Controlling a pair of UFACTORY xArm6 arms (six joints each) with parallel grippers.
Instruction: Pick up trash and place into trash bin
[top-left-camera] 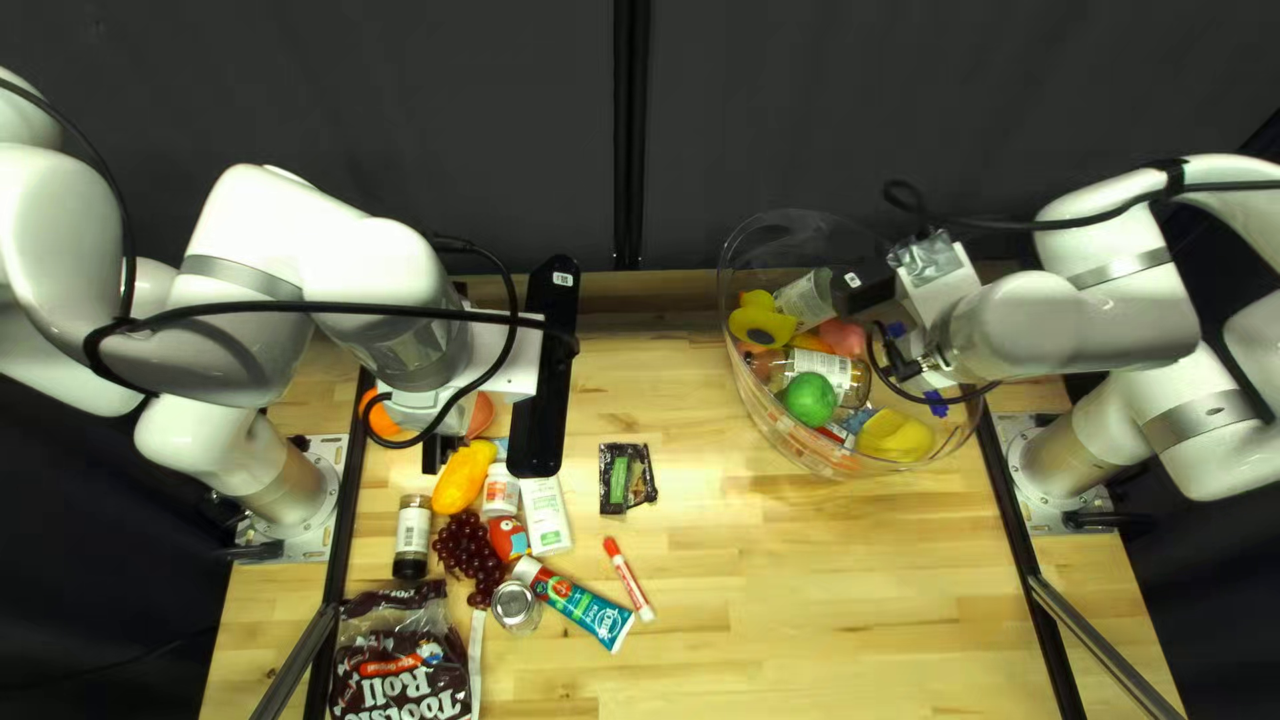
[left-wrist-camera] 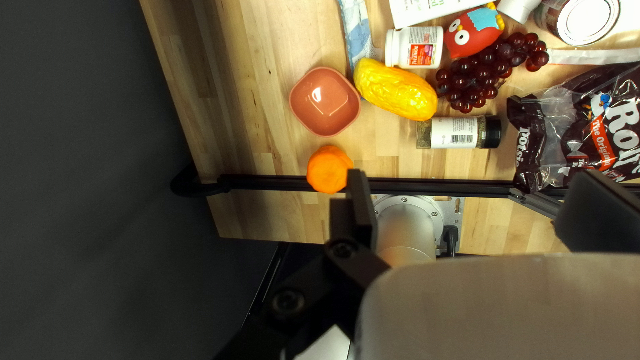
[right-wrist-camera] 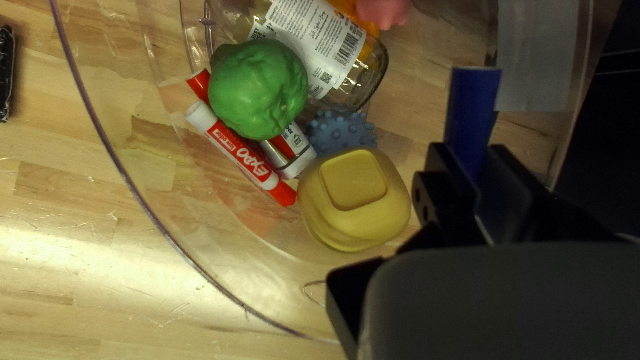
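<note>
The clear oval bin (top-left-camera: 834, 460) stands at the right of the top left view. Over its right part is my right gripper (top-left-camera: 931, 278), fingertips hidden there. In the right wrist view, my right gripper (right-wrist-camera: 475, 177) is shut on a blue cylinder (right-wrist-camera: 472, 107), above the bin's inside. My left gripper (top-left-camera: 544, 380) hangs over the table's far left part. By its own wrist view, my left gripper (left-wrist-camera: 477, 207) is open and empty, one finger close to an orange object (left-wrist-camera: 329, 169). A dark wrapper (top-left-camera: 626, 478) lies flat mid-table.
The bin holds a green pepper (right-wrist-camera: 259, 89), a yellow container (right-wrist-camera: 353, 199), red markers and a jar. Around the left gripper's area lie a pink bowl (left-wrist-camera: 325, 101), a spice jar (left-wrist-camera: 460, 132), grapes and a candy bag (left-wrist-camera: 590, 127). A toothpaste tube (top-left-camera: 576, 603) lies near a red marker (top-left-camera: 628, 579).
</note>
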